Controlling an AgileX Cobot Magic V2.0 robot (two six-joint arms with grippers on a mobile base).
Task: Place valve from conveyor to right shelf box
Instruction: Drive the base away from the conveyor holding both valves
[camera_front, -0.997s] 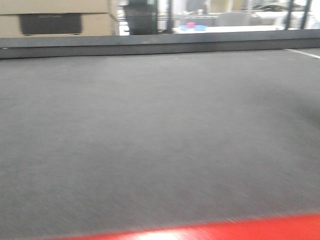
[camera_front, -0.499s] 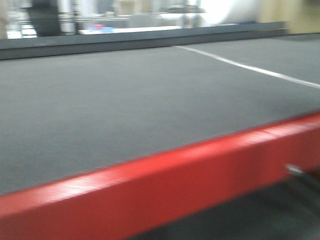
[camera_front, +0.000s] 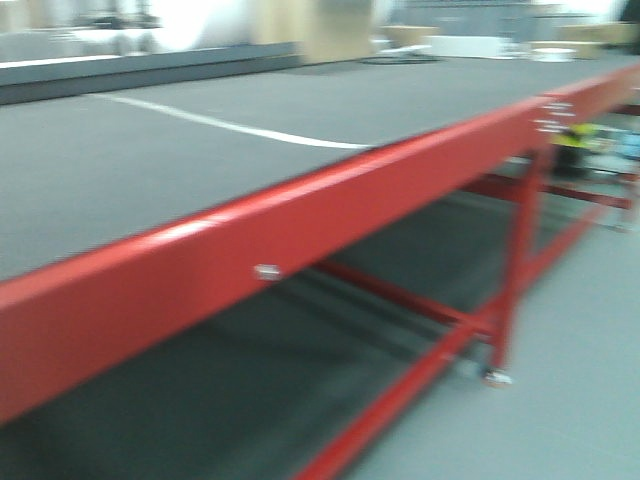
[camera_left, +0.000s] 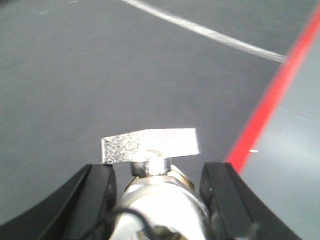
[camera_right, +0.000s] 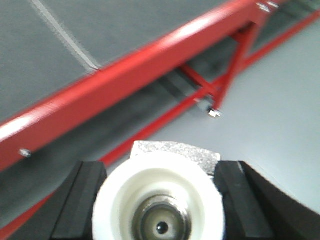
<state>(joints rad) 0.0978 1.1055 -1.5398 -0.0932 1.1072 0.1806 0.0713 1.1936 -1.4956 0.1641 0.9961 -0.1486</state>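
The conveyor (camera_front: 150, 170) is a wide dark grey belt with a red side rail (camera_front: 300, 220). My left gripper (camera_left: 157, 172) is shut on a valve (camera_left: 160, 200), a shiny silver fitting with a flat handle, held above the belt (camera_left: 75, 75) near its red edge. My right gripper (camera_right: 161, 167) is shut on a second valve (camera_right: 160, 195), whose whitish round base faces the camera, held beyond the rail (camera_right: 125, 70) over the floor. Neither gripper shows in the front view. The shelf box is out of view.
A white line (camera_front: 230, 125) crosses the belt. Red legs and cross-braces (camera_front: 510, 270) stand under the conveyor. Grey floor (camera_front: 580, 350) lies to the right. Boxes and clutter sit blurred at the far end (camera_front: 470, 45).
The front view has swung to the right: the belt filled the frame before, and now the red rail, the legs and the floor are in view.
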